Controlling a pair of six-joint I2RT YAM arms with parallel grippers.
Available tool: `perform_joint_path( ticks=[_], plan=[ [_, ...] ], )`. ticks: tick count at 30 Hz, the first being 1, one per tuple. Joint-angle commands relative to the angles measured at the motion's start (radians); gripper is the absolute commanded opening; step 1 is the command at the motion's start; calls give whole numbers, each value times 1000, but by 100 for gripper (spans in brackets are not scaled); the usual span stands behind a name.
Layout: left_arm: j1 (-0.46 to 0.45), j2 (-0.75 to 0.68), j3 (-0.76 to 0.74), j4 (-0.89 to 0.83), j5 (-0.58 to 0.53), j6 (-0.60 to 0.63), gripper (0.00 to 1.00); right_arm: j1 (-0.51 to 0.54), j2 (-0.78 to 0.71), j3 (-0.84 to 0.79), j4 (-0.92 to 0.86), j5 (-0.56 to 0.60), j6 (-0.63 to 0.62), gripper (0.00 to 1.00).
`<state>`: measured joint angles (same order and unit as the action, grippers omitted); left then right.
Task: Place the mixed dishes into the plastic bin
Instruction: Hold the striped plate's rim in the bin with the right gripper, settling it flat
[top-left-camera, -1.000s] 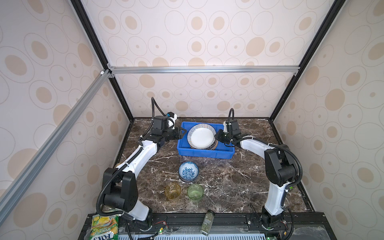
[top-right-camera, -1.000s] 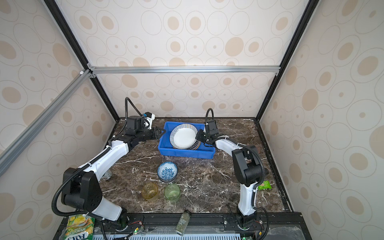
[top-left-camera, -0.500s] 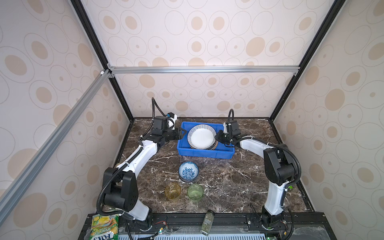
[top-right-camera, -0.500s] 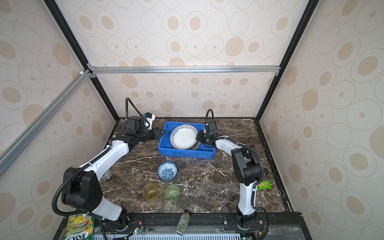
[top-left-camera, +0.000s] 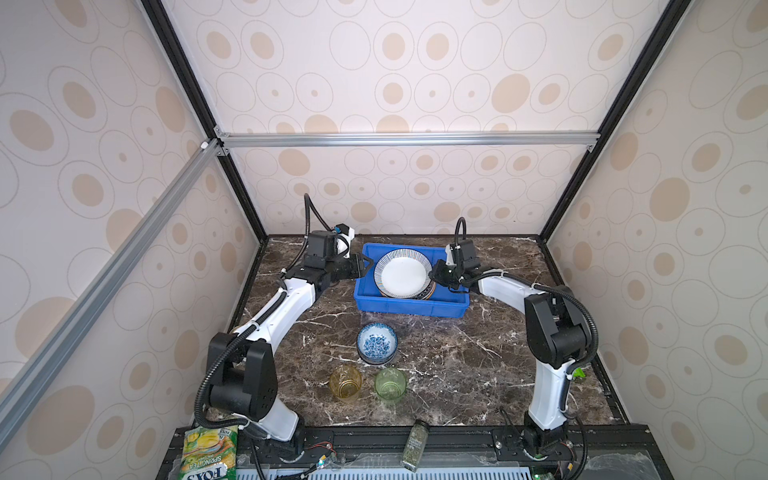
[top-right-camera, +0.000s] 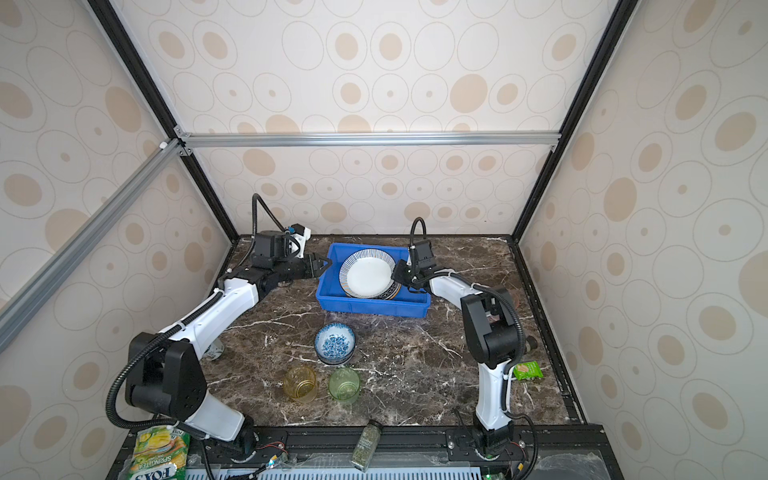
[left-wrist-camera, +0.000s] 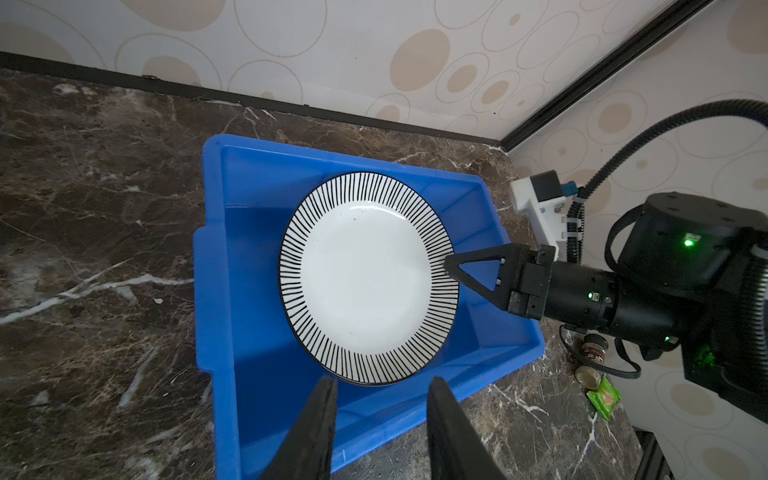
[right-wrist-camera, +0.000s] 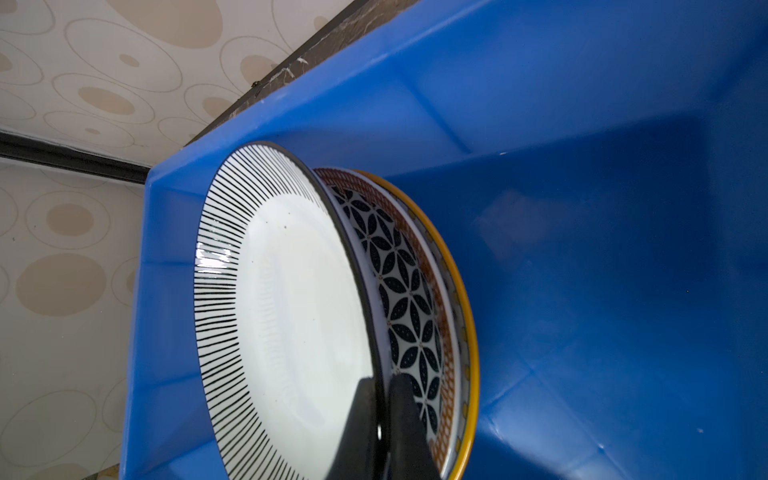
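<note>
The blue plastic bin (top-left-camera: 409, 309) (top-right-camera: 374, 309) stands at the back of the marble table. My right gripper (right-wrist-camera: 380, 382) (top-left-camera: 434, 276) is shut on the rim of the striped-rim white plate (right-wrist-camera: 291, 311) (top-left-camera: 402, 274). It holds the plate tilted inside the bin, over a black geometric plate (right-wrist-camera: 405, 291) and a yellow-rimmed plate (right-wrist-camera: 465, 316). My left gripper (left-wrist-camera: 380, 386) (top-left-camera: 365, 266) is open and empty at the bin's left rim. A blue floral bowl (top-left-camera: 377, 343), a yellow tumbler (top-left-camera: 345, 381) and a green tumbler (top-left-camera: 390, 384) stand on the table in front.
A spice jar (top-left-camera: 413, 444) and a tea packet (top-left-camera: 208, 455) lie on the front rail. A green packet (top-right-camera: 528, 370) lies beside the right arm's base. A small white object (top-right-camera: 214, 351) sits half hidden under the left arm.
</note>
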<state>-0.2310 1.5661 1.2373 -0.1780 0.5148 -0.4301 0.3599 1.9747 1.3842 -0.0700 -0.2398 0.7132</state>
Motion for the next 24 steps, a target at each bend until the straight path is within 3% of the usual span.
perform_joint_path(
  ticks=[1, 24],
  plan=[
    [9, 3, 37, -14, 4, 9, 37, 4, -6, 39, 43, -51, -9, 0],
    [9, -21, 22, -22, -10, 11, 37, -2, 40, 62, -36, -68, -4, 0]
  ],
)
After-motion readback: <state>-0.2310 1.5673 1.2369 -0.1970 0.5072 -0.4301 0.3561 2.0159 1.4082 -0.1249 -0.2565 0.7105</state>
